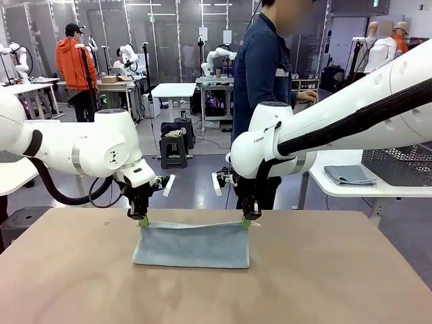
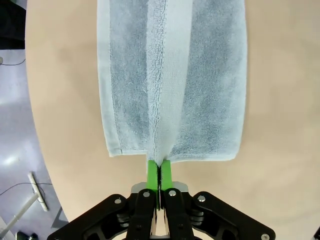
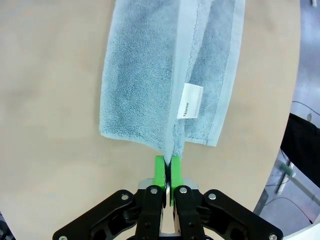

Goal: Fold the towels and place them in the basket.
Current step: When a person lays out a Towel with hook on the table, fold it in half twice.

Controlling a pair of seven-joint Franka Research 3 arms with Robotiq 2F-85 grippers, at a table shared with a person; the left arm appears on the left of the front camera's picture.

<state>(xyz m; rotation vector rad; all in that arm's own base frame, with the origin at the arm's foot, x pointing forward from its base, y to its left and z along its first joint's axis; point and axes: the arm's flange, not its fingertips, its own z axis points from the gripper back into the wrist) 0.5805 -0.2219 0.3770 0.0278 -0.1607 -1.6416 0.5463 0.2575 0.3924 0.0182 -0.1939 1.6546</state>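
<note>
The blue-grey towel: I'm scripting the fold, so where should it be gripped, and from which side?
Pinch the towel at both ends of its raised edge, from above, as the left gripper and right gripper do. It is limp, so two spaced holds keep it spread while the rest trails on the table.

The soft terry towel [image 1: 192,244] is pale blue-grey, with a smoother, lighter band along each hem and a small white rectangular label [image 3: 189,100] printed in dark letters. The fingers [image 2: 153,172] at the towel's corners wear bright green pads on black metal. Under the towel, the flat wooden desk [image 1: 324,283] is plain tan.
</note>
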